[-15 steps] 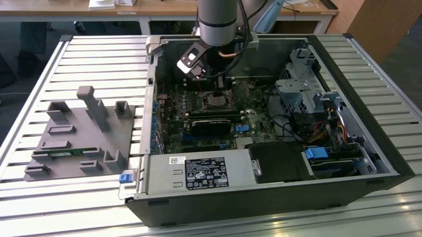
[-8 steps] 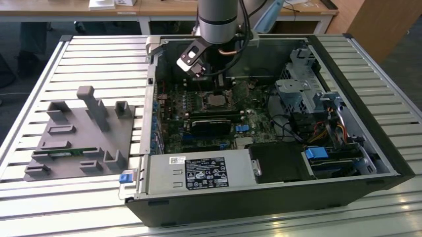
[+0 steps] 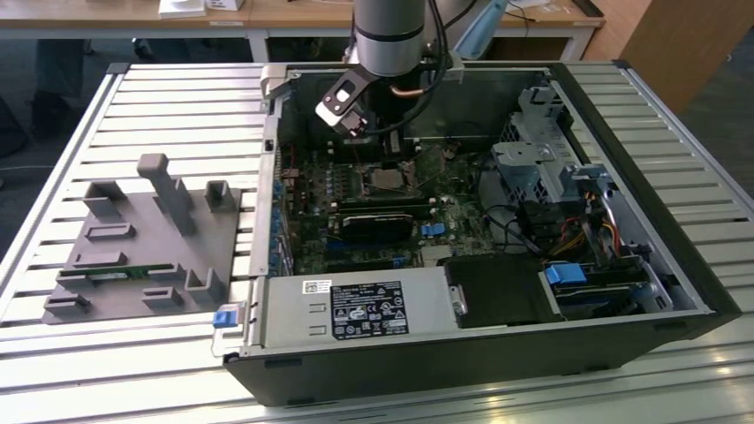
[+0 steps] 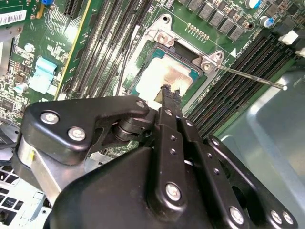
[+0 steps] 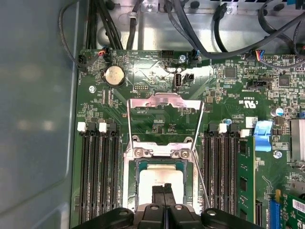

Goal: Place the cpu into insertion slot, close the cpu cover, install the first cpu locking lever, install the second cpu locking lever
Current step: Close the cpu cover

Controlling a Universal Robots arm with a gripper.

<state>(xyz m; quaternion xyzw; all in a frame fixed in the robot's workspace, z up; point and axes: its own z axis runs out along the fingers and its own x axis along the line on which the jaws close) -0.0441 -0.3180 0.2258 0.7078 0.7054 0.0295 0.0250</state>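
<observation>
The cpu (image 5: pixel 155 177), a square chip with a silvery top, lies in the insertion slot (image 5: pixel 129 183) on the green motherboard; the exterior view shows it at mid-board (image 3: pixel 387 182). The cpu cover (image 5: pixel 164 101), a thin silver frame, stands flipped open behind the socket, with board visible through its opening. My gripper (image 5: pixel 164 187) hangs right over the chip, its black fingers pressed together and nothing between them; the second wrist view puts the gripper tips (image 4: pixel 170 91) at the chip's (image 4: pixel 159 74) edge. A thin locking lever (image 4: pixel 248 76) sticks out sideways from the socket corner.
Black memory slots (image 5: pixel 97 176) flank the socket on both sides, one holding a green module (image 5: pixel 245 176). Cables (image 5: pixel 228 28) run along the case wall. A power supply (image 3: pixel 353 309) and drive cage (image 3: pixel 542 159) crowd the case. A grey fixture (image 3: pixel 141 238) sits on the exterior view's left.
</observation>
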